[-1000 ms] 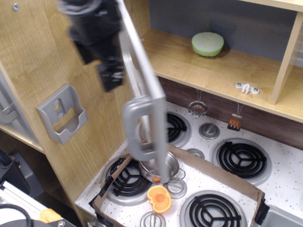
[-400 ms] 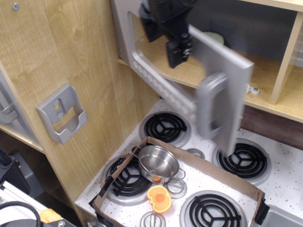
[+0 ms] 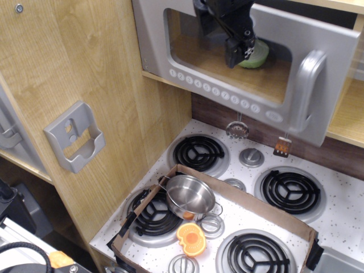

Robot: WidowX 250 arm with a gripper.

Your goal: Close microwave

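Grey plastic forms the door of the microwave, set high in the light-wood cabinet, almost shut, its handle side slightly out from the frame. The black pincer hangs before the window, its top cut off by the frame; whether its tips are apart cannot be told. A green round object shows partly behind it. Below, on the speckled counter, an open cardboard tray holds a steel bowl and an orange piece.

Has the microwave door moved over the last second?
Yes. The microwave door has swung right, from edge-on near the wooden side panel to nearly shut across the shelf opening.
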